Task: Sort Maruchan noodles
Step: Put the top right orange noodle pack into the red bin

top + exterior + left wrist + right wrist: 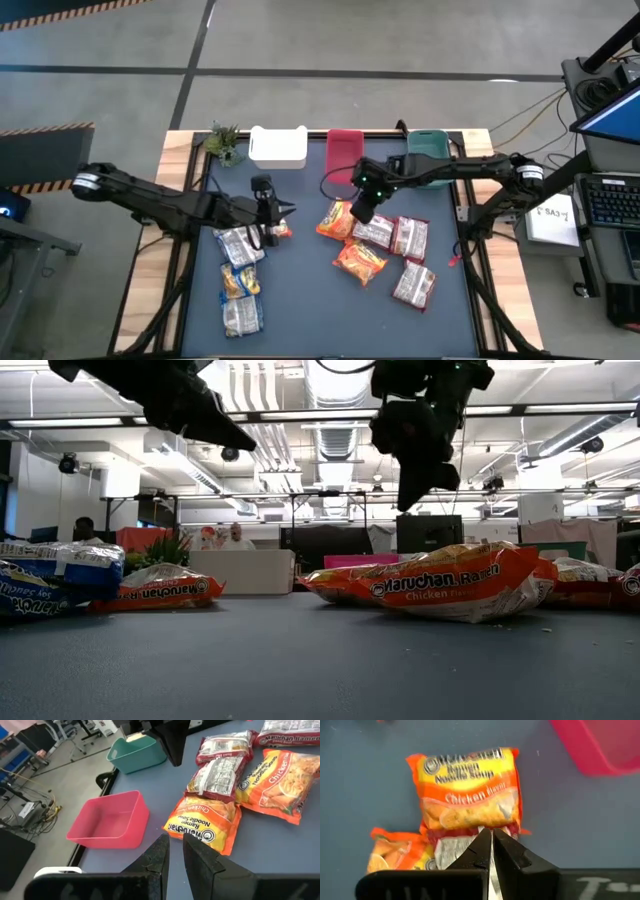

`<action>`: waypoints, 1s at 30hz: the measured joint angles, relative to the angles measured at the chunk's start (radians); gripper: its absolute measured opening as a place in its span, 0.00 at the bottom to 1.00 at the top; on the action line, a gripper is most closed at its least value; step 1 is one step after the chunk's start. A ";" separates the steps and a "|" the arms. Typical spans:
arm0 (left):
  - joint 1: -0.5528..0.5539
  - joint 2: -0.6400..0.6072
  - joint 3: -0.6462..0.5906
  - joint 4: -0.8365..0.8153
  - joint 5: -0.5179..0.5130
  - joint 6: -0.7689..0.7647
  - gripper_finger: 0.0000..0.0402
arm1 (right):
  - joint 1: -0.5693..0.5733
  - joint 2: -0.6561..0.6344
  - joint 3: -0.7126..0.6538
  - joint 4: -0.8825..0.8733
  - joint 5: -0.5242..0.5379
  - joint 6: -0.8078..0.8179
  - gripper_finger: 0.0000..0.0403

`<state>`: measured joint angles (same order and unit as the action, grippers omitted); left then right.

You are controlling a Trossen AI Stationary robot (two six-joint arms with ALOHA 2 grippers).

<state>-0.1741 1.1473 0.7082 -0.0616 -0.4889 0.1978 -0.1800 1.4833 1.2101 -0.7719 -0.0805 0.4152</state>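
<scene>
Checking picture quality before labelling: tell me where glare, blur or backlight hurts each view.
Low view: bright ceiling lights silhouette both arms, near table blurred, orange packet legible. Left wrist view: glare on the silvery packet. Right wrist view: the orange packet's print is soft. High view: evenly lit.

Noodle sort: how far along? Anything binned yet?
Done: nothing visible. The pink bin is empty, and no packet shows in the white bin or teal bin.
In hand: nothing. The right gripper hangs shut over an orange packet; the left gripper holds nothing.
Left: all packets, in two clusters on the table.
</scene>
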 joint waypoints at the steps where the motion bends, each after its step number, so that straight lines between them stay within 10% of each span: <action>1: 0.000 0.005 0.000 0.003 0.004 0.000 0.09 | 0.005 0.001 -0.001 -0.010 0.002 0.014 0.02; 12: 0.000 0.110 0.022 0.060 0.005 -0.002 0.09 | -0.008 -0.003 0.002 -0.048 -0.025 -0.038 0.02; 30: -0.002 0.159 0.142 -0.142 0.003 -0.113 0.09 | 0.344 -0.076 -0.080 -0.155 -0.024 0.185 0.02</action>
<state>-0.1761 1.3067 0.8505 -0.2040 -0.4854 0.0846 0.1637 1.4068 1.1296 -0.9264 -0.1041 0.6004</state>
